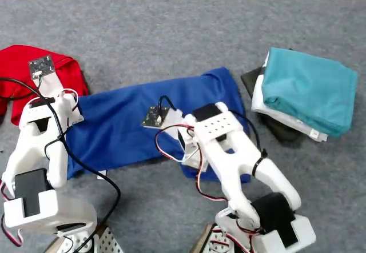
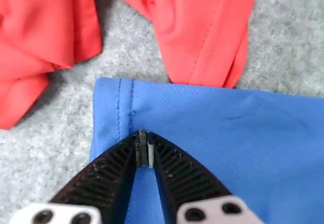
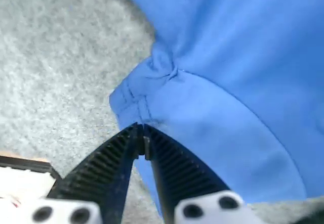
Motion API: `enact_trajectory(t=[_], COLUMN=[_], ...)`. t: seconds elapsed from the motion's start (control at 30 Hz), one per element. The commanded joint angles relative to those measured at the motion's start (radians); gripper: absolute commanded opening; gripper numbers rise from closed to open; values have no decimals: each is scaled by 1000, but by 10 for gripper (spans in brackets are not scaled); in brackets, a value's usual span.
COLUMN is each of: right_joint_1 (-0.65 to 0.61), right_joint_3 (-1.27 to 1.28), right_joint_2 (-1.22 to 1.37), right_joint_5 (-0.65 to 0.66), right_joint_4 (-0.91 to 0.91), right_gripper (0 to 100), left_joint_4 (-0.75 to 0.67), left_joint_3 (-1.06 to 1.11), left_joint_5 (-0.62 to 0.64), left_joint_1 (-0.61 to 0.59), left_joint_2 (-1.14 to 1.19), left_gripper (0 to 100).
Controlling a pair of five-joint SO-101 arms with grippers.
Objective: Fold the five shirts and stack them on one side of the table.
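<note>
1. Shirts, taken from the left: the red shirt lies crumpled at the left end of the bench, not yet folded, its edge just beside the blue shirt.
2. The left tool is closed tight on the hemmed left edge of the blue shirt, with cloth pinched between the jaw tips.
3. The blue shirt is spread across the middle of the bench, running from the red shirt toward the stack.
4. The right tool is likewise clamped narrow on the blue shirt, at a bunched hem on its near right corner.
5. At the right end sits the stack, with a folded teal shirt on top, a white shirt under it and a dark shirt lowest.
6. The step in hand looks to be a fold of the blue shirt. To do it well, I judge both tools should lift together and level, hold the edge taut between them, carry it over to the far edge and lay it square. An uneven lift would wrinkle the fold, and the left tool should avoid snagging the red shirt.
</note>
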Motion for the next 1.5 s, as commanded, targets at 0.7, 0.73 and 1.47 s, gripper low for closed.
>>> enact_trajectory(t=[0.7,0.73,1.47], right_joint_1=[-5,21,326], right_joint_3=[-65,-96,-1287], right_joint_2=[206,206,733], right_joint_5=[-34,-26,35], right_joint_4=[-109,-81,150], right_gripper=[4,4,4], left_joint_4=[-11,-11,170], left_joint_3=[-48,-48,-347], left_joint_5=[8,8,9], left_joint_1=[-12,-12,-15], left_joint_2=[-7,-8,140], left_gripper=[19,19,19])
